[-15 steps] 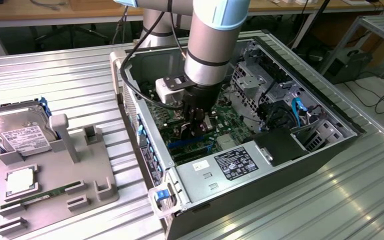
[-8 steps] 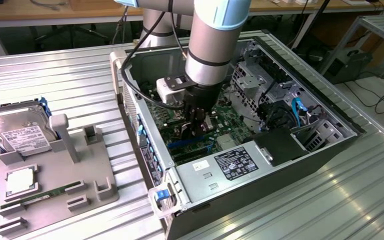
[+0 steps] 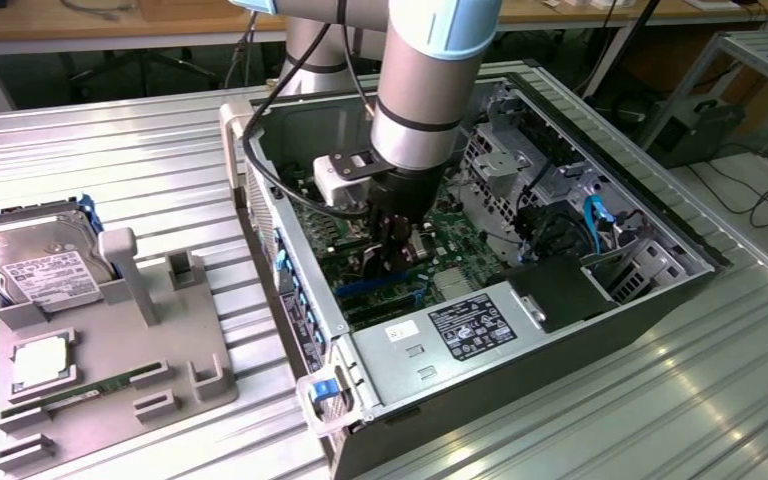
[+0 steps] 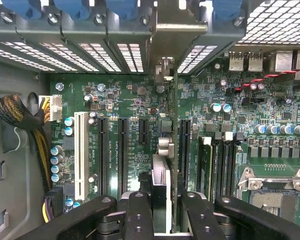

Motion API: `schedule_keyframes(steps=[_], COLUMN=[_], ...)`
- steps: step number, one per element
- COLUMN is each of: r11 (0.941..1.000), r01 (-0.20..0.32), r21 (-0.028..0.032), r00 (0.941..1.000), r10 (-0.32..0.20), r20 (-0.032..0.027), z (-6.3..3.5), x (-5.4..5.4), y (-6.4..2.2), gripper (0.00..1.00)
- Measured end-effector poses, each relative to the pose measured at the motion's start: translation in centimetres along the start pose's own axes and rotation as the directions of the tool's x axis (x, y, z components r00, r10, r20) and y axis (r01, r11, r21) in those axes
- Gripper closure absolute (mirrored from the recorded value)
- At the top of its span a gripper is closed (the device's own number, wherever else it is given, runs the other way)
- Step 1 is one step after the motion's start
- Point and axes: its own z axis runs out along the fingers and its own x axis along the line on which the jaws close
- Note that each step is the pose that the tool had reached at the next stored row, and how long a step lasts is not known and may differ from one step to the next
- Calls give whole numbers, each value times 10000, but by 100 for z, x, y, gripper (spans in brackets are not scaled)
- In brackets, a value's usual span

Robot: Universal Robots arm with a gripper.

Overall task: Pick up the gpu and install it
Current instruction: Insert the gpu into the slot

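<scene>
Lying open on the ribbed metal table [image 3: 704, 400], the grey computer case [image 3: 651, 305] swallows the arm's black gripper [image 4: 161, 207], pinching the thin dark gpu [image 4: 162, 150] edge-on above the green motherboard [image 4: 130, 105], between black slots; a silver hard drive [image 3: 37, 265] stands well apart.

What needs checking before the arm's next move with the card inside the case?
1. Grip on the gpu: ok, gripper has its fingers closed on the card's top edge.
2. Card upright over the motherboard: ok, seen edge-on in the wrist view.
3. Card's metal bracket at the rear slot openings: ok, it sits between the vented covers.
4. Card lined up with an expansion slot: cannot tell, the card hides what lies under it.
5. Card fully seated: cannot tell.
6. Yellow and black cable bundle away from the card: ok, off at the case wall.
</scene>
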Motion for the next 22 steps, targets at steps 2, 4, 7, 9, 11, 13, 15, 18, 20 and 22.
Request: schedule_keyframes(steps=[2, 4, 7, 9, 11, 13, 15, 18, 20, 22], r11=[10000, 10000, 10000, 10000, 10000, 10000, 10000, 10000, 10000, 10000], r01=[-2, -1, 0, 0, -1, -1, -1, -2, -1, -1], r21=[0, 0, -1, 0, 0, -1, -6, -19, -33, -43], r00=[10000, 10000, 10000, 10000, 10000, 10000, 10000, 10000, 10000, 10000], r10=[2, 1, 0, 0, 1, 1, 1, 2, 1, 1], r20=[1, 1, -1, 1, 1, 0, -3, -8, -5, 0], z=[1, 2, 6, 14, 22, 33, 50, 81, 109, 123], x=[-2, -3, -3, -3, -4, -4, -4, -4, -5, -5], y=[5, 18, 26, 27, 27, 27, 27, 27, 27, 27], gripper=[72, 72, 72, 72, 72, 72, 72, 72, 72, 72])
